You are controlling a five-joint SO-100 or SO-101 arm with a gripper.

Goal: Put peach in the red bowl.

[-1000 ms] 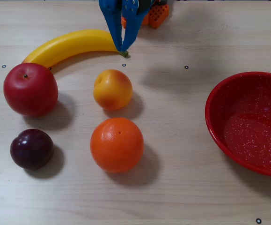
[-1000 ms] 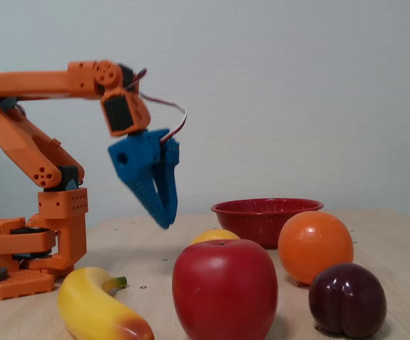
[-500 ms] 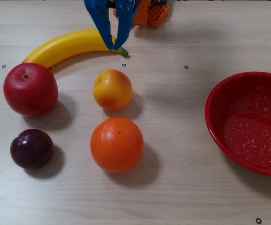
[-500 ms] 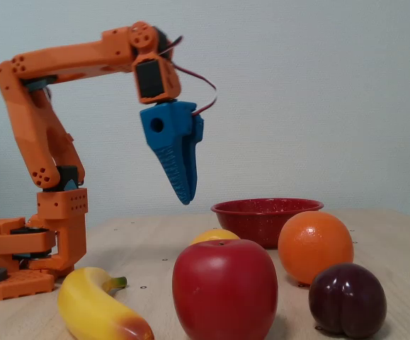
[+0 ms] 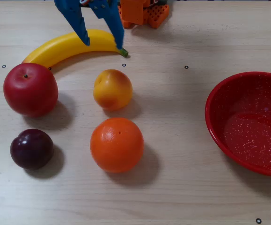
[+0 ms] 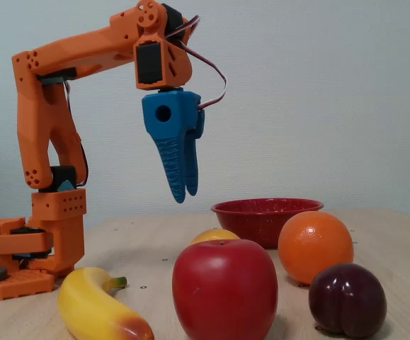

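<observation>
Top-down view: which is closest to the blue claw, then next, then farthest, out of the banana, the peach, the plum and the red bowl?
Measured from the gripper across the picture:
1. Banana, right under the fingertips at the top.
2. Peach, just below, in the middle.
3. Plum, lower left.
4. Red bowl, far right.

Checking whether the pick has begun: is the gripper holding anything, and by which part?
Nothing is held: the gripper hangs with jaws open above the banana.
</observation>
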